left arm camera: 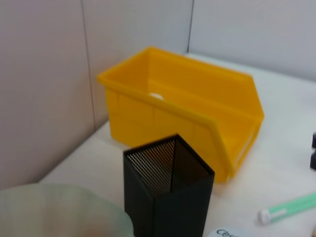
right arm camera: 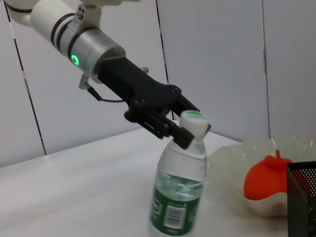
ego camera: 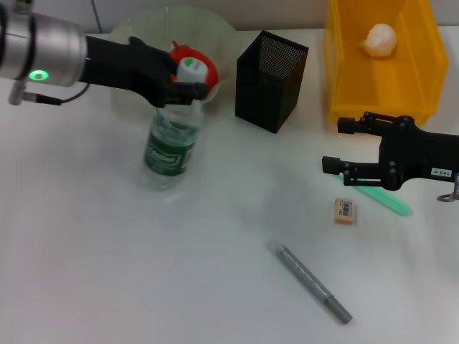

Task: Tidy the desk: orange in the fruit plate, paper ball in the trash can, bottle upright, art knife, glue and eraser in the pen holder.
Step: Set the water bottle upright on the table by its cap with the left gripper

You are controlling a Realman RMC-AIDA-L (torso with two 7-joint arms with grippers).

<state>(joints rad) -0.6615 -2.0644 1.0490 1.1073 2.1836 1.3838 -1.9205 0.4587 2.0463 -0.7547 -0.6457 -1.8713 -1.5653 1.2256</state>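
1. While the left gripper (ego camera: 188, 87) is clamped on the neck of the bottle (ego camera: 172, 140), just below the cap, remember that the bottle stands on the table but leans a little; bring it fully vertical before you let go.
2. Nearest to you lies a grey pen (ego camera: 314, 283); it is well apart from the bottle, so you need not mind it now.
3. Farther back, the right gripper (ego camera: 347, 145) hovers with its fingers apart, holding nothing, above the green glue stick (ego camera: 387, 199), and the eraser (ego camera: 345, 211) lies just beside it.
4. When you release, open the fingers slowly and retreat sideways, because a touch on the cap can tip the bottle.
5. Behind the bottle, the orange (ego camera: 208, 66) is already in the fruit plate (ego camera: 136, 32).
6. At the far side stand the pen holder (ego camera: 270, 82) and the trash can (ego camera: 412, 79), with the paper ball (ego camera: 381, 39) inside the can.
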